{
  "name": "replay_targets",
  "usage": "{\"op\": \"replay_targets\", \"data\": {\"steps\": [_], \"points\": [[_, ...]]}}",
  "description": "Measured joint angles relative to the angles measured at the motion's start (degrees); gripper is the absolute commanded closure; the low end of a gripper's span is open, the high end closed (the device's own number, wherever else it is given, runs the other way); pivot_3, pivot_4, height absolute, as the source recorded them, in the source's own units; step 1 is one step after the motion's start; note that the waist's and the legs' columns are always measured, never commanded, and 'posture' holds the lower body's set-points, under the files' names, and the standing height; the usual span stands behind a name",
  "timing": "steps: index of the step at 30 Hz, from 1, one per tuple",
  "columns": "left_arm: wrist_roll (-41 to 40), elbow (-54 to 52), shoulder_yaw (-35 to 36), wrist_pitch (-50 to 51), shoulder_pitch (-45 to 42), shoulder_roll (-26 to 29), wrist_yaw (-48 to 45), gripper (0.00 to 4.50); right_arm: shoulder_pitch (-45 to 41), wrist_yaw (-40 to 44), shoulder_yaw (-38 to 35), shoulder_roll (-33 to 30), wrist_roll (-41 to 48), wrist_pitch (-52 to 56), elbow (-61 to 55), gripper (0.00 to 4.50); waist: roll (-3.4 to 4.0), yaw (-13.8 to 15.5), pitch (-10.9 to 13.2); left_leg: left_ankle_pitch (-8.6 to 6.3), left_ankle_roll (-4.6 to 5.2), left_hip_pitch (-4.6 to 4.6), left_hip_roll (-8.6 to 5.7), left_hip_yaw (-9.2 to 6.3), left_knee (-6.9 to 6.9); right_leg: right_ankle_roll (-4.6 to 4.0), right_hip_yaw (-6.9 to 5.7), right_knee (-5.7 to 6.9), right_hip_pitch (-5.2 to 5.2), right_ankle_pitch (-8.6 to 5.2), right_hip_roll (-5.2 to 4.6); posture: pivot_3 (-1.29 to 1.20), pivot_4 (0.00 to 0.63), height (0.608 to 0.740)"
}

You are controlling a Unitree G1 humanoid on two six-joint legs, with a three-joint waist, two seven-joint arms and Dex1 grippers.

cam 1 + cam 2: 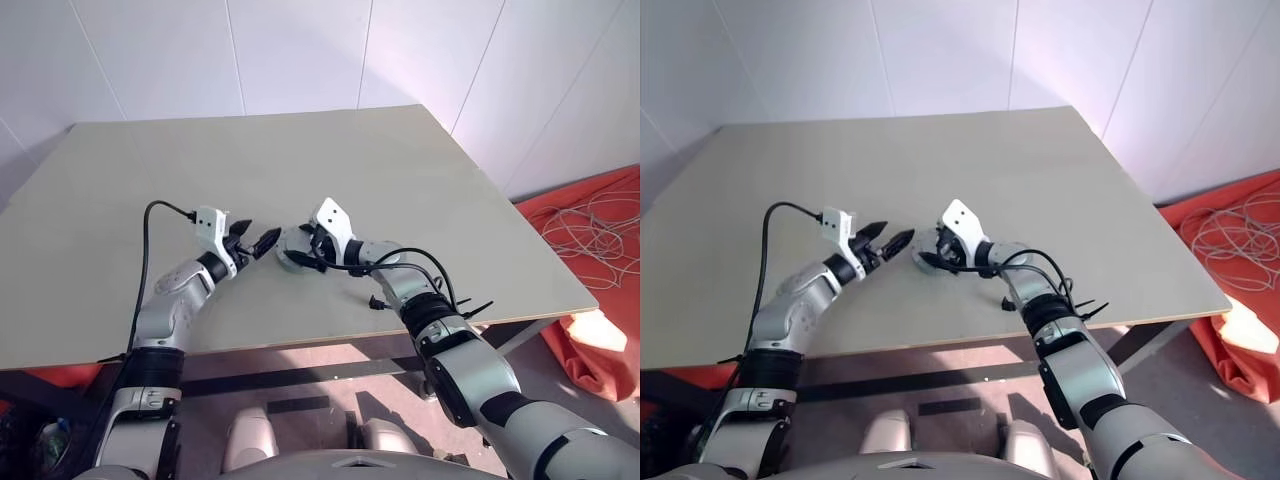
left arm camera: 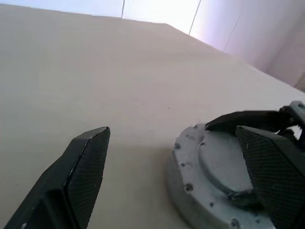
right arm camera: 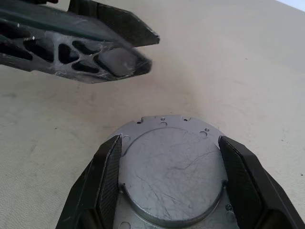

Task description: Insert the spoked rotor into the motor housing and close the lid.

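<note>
1. Your table point(image 1: 420, 190) looks like pale wood board, matt, with a fine, faintly grainy surface.
2. The housing point(image 3: 171, 167) you see from the right wrist is dull grey metal, its flat face scuffed with fine scratches and dotted with small screw holes.
3. The right claw point(image 3: 171, 183) has black plastic fingers point(image 3: 110, 179); their inner pads show a fine woven, rubbery texture.
4. The left claw point(image 2: 157, 162) has the same matt black fingers point(image 2: 83, 171), with smooth bevelled edges and textured pads.
5. Both arms wear smooth silver-grey shells, slightly glossy.
6. Beside the table, orange cloth point(image 1: 590, 215) lies crumpled, with pale cord point(image 1: 595, 225) on it.
</note>
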Motion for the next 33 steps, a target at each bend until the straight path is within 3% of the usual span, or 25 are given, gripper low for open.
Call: {"op": "replay_targets", "data": {"steps": [12, 19, 24, 27, 33], "points": [[-4.5, 3.4, 0.8, 10.5, -5.2, -2.5, 2.0, 4.47, 0.0, 0.1, 0.1, 0.1, 0.0, -0.3, -0.1, 1.38, 0.01, -0.1, 0.0, 0.0, 0.0, 0.01, -0.02, 0.0, -0.09, 0.04, 0.0, -0.03, -0.03, -0.02, 0.01, 0.0, 0.0, 0.74], [-3.0, 6.9, -0.2, 15.0, -6.8, -2.2, 5.6, 4.47, 0.0, 0.0, 0.1, 0.1, 0.0, -0.3, -0.2, 1.38, 0.01, -0.1, 0.0, 0.0, 0.0, 0.02, -0.02, 0.0, -0.19, 0.04, -0.01, -0.08, -0.04, -0.02, 0.01, 0.0, 0.0, 0.74], [-3.8, 5.3, -0.5, 25.1, -9.0, -0.1, 5.9, 4.47, 0.1, -0.3, 0.1, 0.0, 0.0, -0.3, -0.1, 1.38, 0.02, 0.0, 0.0, 0.0, -0.01, 0.19, -0.05, 0.0, -0.29, 0.08, -0.02, -0.09, 0.07, -0.05, 0.0, 0.0, 0.0, 0.74], [-4.1, 4.6, -0.8, 32.8, -11.4, 1.5, 6.5, 4.47, 0.1, -0.5, 0.1, -0.1, 0.0, -0.3, -0.1, 1.38, 0.11, 0.0, 0.0, 0.0, 0.0, 0.38, -0.11, 0.01, -0.33, 0.14, 0.0, -0.19, 0.25, -0.09, -0.02, 0.0, 0.0, 0.74], [-5.2, 4.7, 0.3, 38.3, -12.2, 2.2, 6.2, 4.47, 0.1, -0.3, 0.1, -0.2, -0.1, 1.1, -0.5, 1.38, 0.25, 0.0, -0.1, 0.0, 0.0, 0.85, -0.15, -0.01, -0.83, 0.19, -0.06, -1.12, 1.04, -0.11, 0.0, 0.0, 0.0, 0.74]]}}
